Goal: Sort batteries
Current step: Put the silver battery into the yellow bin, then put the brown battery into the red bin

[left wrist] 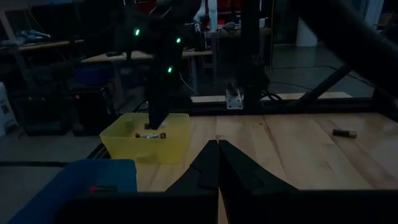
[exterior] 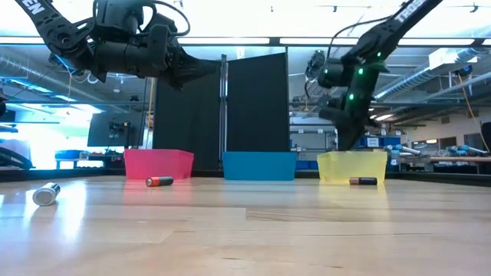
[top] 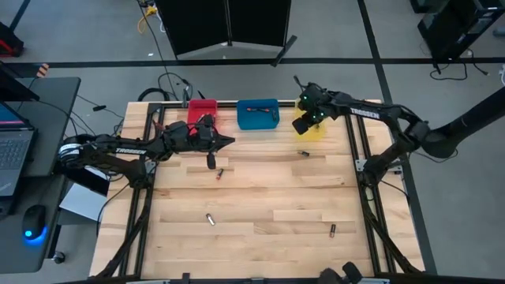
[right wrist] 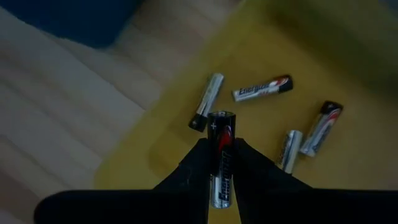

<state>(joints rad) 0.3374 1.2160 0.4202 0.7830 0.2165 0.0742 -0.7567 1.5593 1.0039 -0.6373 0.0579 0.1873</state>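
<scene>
- Table (top: 260,197): pale wooden top, centre of the high view, with three bins in a row along its upper edge.
- Left claw (top: 230,141): left of centre in the high view, just below the red bin, raised above the table; its fingers are pressed together with nothing between them.
- Red bin (top: 203,109): leftmost of the row, partly covered by the left arm.
- Batteries loose on the table: one just below the left claw (top: 220,172); one at lower centre-left (top: 211,218); one below the yellow bin (top: 302,153); one at lower right (top: 332,230).
- Blue bin (top: 258,114): middle of the row, with at least one small cell (left wrist: 102,188) lying inside.
- Yellow bin (top: 313,128): rightmost of the row, under the right arm; four batteries lie on its floor (right wrist: 262,88), (right wrist: 206,101), (right wrist: 321,128), (right wrist: 288,150).
- Right claw (right wrist: 220,152): upper right of centre in the high view, directly above the yellow bin; closed narrowly on one held battery (right wrist: 221,155), which stands lengthwise between the fingers with its end cap showing above the bin floor.
</scene>
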